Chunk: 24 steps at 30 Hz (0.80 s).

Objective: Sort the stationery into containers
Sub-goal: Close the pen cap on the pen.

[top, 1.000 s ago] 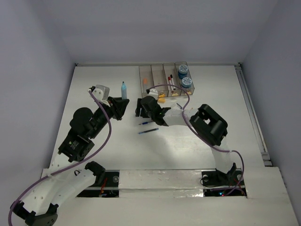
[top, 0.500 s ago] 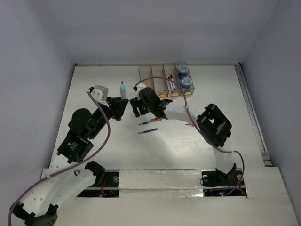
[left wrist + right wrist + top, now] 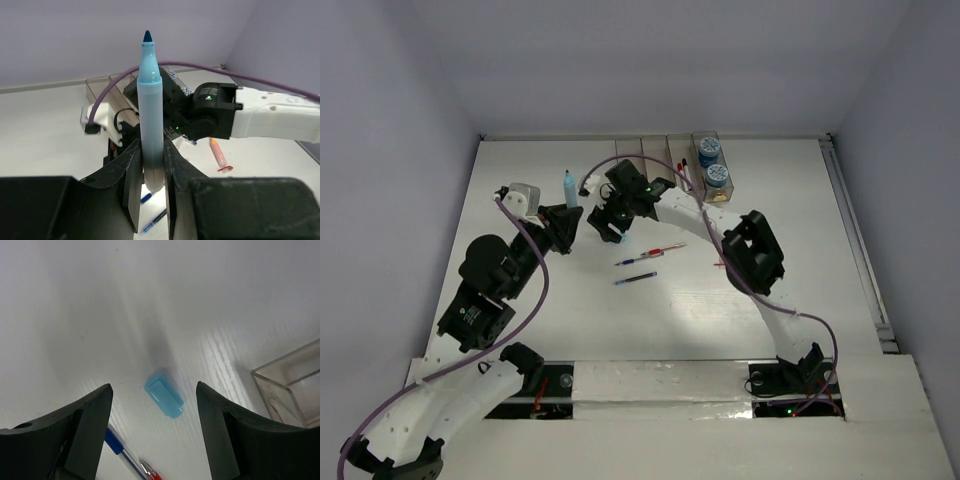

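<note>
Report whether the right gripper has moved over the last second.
Yes. The right gripper turned and rose a little, staying in front of the containers' left end in the top view.

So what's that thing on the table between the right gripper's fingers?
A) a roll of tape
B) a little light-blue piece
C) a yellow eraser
B: in the right wrist view, a little light-blue piece lies on the white table, in the gap of the open right gripper.
</note>
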Available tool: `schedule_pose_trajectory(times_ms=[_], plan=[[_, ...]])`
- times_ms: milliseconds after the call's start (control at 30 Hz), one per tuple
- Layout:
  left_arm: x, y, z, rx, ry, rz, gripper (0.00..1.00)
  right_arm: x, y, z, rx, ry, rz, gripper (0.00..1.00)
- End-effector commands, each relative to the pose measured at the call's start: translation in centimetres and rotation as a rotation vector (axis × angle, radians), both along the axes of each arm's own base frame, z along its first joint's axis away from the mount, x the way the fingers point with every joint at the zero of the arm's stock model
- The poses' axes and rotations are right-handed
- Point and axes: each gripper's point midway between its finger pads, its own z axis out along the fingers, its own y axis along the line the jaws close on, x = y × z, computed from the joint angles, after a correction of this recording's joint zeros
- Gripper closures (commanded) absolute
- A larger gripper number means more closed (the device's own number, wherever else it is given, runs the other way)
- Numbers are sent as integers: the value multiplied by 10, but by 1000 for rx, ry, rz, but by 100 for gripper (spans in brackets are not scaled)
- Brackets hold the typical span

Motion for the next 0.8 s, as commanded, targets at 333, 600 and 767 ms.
schedule_pose_trajectory(times_ms=[333,600,767], plan=[[2,5,13,-13,-49,21,100,-18,-13,-46,-181,99,150,24],[3,3,11,-9,-44,15,100,-8,-22,-72,-246,85,100,40],[3,3,10,-10,-42,13,100,-1,-24,-80,-259,64,63,48]])
